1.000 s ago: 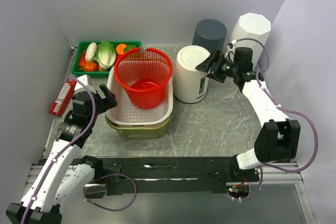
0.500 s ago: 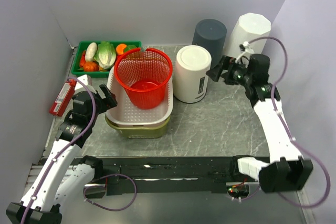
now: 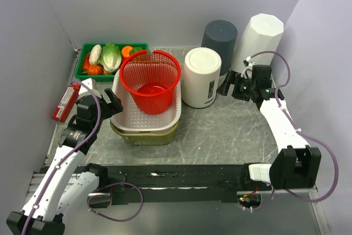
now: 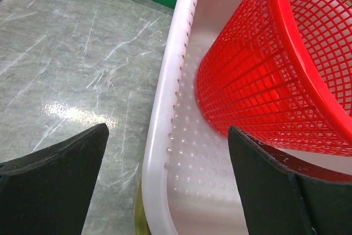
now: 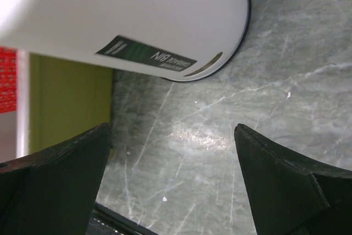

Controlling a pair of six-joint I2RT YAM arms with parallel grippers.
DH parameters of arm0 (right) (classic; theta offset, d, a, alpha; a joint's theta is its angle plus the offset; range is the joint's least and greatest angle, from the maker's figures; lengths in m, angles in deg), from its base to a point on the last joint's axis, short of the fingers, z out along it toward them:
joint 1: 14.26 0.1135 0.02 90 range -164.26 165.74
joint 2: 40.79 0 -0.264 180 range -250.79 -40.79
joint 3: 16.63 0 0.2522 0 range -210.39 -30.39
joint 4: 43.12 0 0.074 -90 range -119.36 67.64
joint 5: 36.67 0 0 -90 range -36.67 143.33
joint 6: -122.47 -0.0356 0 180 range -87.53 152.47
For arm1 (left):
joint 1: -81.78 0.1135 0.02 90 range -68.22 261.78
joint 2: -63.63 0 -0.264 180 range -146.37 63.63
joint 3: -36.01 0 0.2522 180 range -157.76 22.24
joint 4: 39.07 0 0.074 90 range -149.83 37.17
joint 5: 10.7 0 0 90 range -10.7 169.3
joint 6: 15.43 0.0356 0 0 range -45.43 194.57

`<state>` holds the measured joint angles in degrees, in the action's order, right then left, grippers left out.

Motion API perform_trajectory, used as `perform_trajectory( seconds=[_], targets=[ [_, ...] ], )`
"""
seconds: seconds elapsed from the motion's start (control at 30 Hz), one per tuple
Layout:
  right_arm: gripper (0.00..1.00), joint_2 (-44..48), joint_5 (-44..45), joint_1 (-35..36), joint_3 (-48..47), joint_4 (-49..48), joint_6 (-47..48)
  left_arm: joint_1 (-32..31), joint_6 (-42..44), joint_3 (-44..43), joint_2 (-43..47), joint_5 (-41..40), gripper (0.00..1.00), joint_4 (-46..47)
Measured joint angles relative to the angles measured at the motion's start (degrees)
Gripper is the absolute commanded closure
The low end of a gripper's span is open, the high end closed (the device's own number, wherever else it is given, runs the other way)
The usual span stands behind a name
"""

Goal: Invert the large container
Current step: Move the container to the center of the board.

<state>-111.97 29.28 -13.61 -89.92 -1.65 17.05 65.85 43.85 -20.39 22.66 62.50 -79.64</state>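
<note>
The large container, a white cylindrical bin, stands on the table with a closed flat end facing up. In the right wrist view the bin shows a dark label and a dark rim against the table. My right gripper hangs open just right of it, apart from it, with only bare table between its fingers. My left gripper is open at the left side of the white basket. Its fingers straddle the basket's rim without closing on it.
A red mesh basket sits inside the white basket, which is stacked on an olive tub. At the back stand a green tray of vegetables, a dark grey container and a white octagonal container. A red object lies far left.
My right gripper has drawn back from the white bin's upper side, moving right and lower. The bin and the left arm have not moved.
</note>
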Motion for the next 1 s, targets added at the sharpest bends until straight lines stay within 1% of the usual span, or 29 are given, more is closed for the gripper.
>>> perform_trajectory(
  seconds=[0.1,0.3,0.4,0.57,0.77,1.0],
  targets=[
    [0.00,-4.2,1.1,1.2,-1.4,-0.4,-0.1,0.0,0.0,0.0,0.0,0.0,0.04,0.0],
    [0.00,-15.7,2.7,7.3,-9.7,-1.7,-0.2,0.0,0.0,0.0,0.0,0.0,0.04,0.0],
    [0.00,-19.8,3.5,9.9,-13.1,-2.8,-1.1,0.0,0.0,0.0,0.0,0.0,0.04,0.0],
    [0.00,-24.8,3.5,12.4,-17.5,-4.4,-2.7,0.0,0.0,0.0,-0.5,0.2,0.04,0.0],
    [0.00,-28.2,3.8,14.1,-20.7,-5.0,-4.6,0.0,0.0,0.0,-0.7,0.2,0.04,0.0],
    [0.00,-33.3,3.9,16.1,-27.7,-5.2,-5.9,0.0,0.0,0.0,-0.9,0.2,0.04,0.0]
  ],
)
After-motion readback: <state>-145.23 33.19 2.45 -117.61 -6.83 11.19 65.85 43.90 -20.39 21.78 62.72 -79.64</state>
